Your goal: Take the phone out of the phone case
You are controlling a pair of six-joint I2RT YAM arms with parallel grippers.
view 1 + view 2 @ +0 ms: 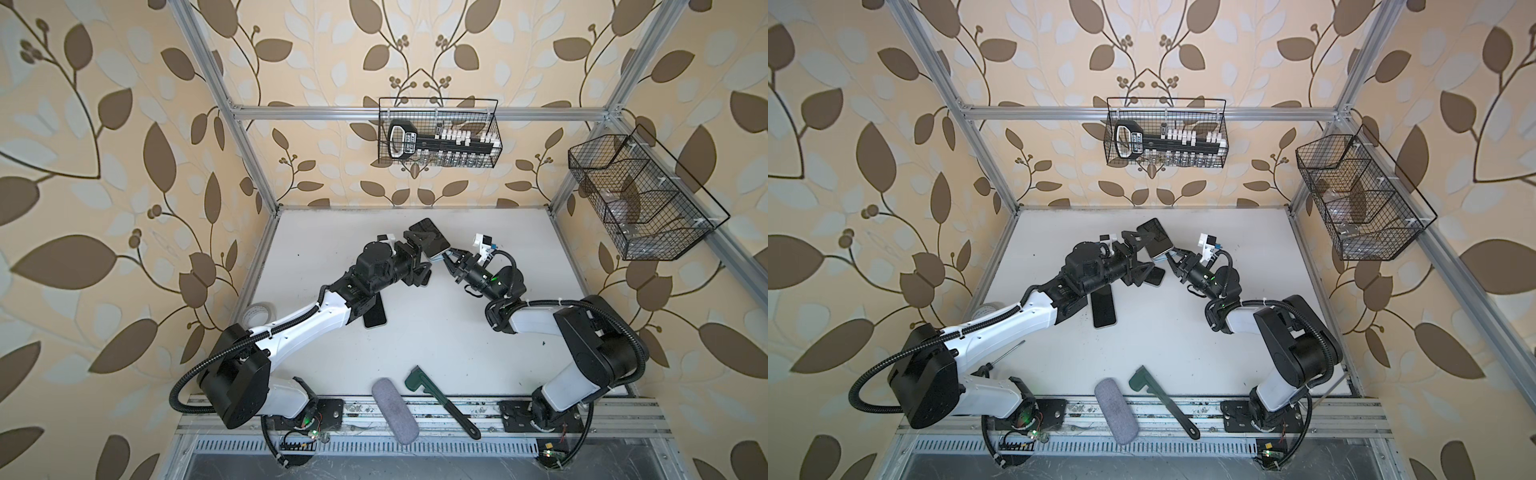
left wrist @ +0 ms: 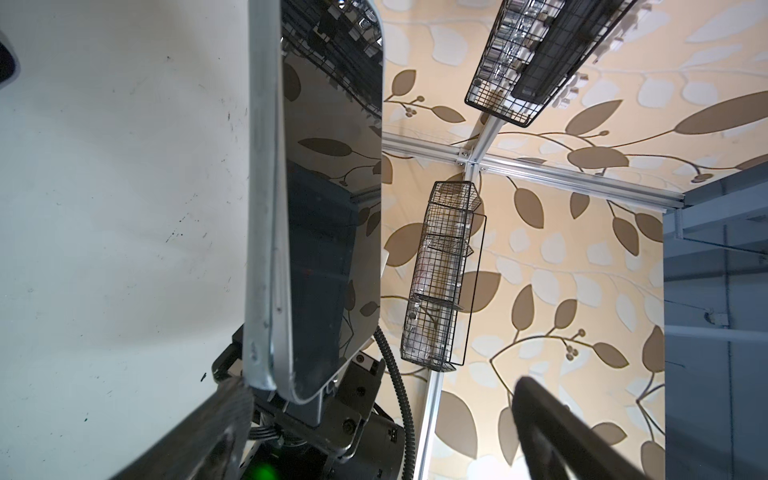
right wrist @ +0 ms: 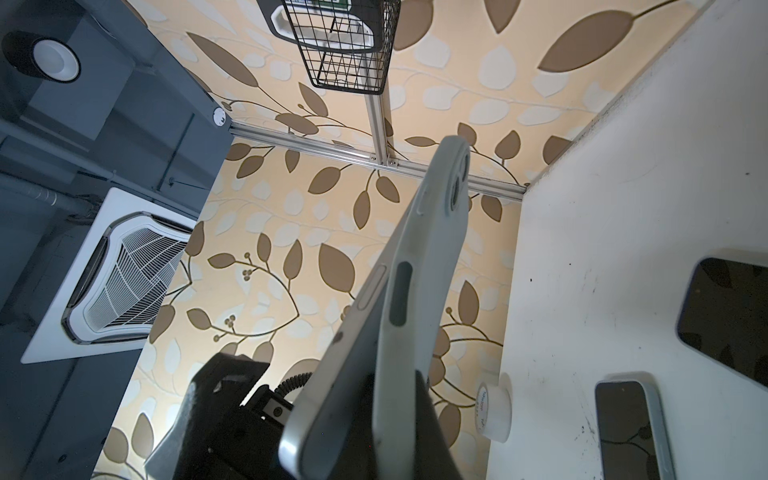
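A dark-screened phone [image 1: 427, 227] sits in a pale grey-green phone case [image 1: 436, 254], held up above the table at the back in both top views. My right gripper [image 1: 448, 256] is shut on the case's lower corner. In the right wrist view one finger [image 3: 365, 399] sits between the phone's edge [image 3: 353, 332] and the case [image 3: 432, 257], which are parted at that end. My left gripper [image 1: 424, 257] is open wide around the phone. In the left wrist view the screen [image 2: 328, 208] and case rim [image 2: 259, 208] stand close to one finger [image 2: 199, 436].
Two more phones [image 1: 1104, 309] [image 1: 1156, 276] lie flat on the table under the left arm. A tape roll [image 1: 257, 313] is at the left edge. A grey pouch [image 1: 395, 411] and a green tool [image 1: 440, 399] lie at the front. Wire baskets [image 1: 438, 133] [image 1: 636, 199] hang on the walls.
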